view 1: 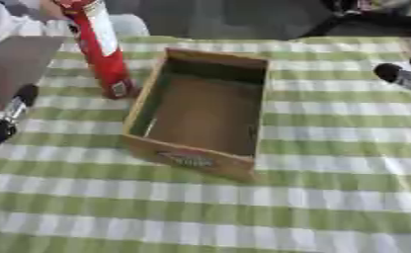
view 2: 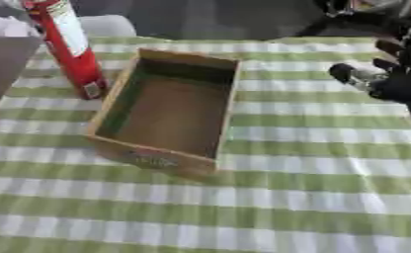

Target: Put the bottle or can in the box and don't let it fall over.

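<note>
A tall red can [view 1: 101,47] stands on the table [view 1: 330,197] just beside the box [view 1: 200,111], off the box's left wall at about ten o'clock from its middle. It looks tilted, its top leaning away toward the far left. A person's hand [view 1: 53,7] seems to rest on its top at the far edge, though the contact is too blurred to be sure of. The wooden box is open at the top and nothing shows inside it; its long side runs from near to far.

The left hand [view 1: 10,116] shows at nine o'clock at the view's left edge, low by the table and apart from the can. Whether its fingers are spread or curled, I cannot tell. The right hand [view 2: 390,74] comes in at two o'clock, well apart from both the box and the can, holding nothing; its fingers look relaxed and spread.

The can is probably stiff and light, with a smooth, likely slippery wrap. Being tall and narrow, it should tip easily. The better hold is around the body, at or a little below its middle, so it hangs upright. It then has to clear the box wall and be set flat on the box floor before release.
</note>
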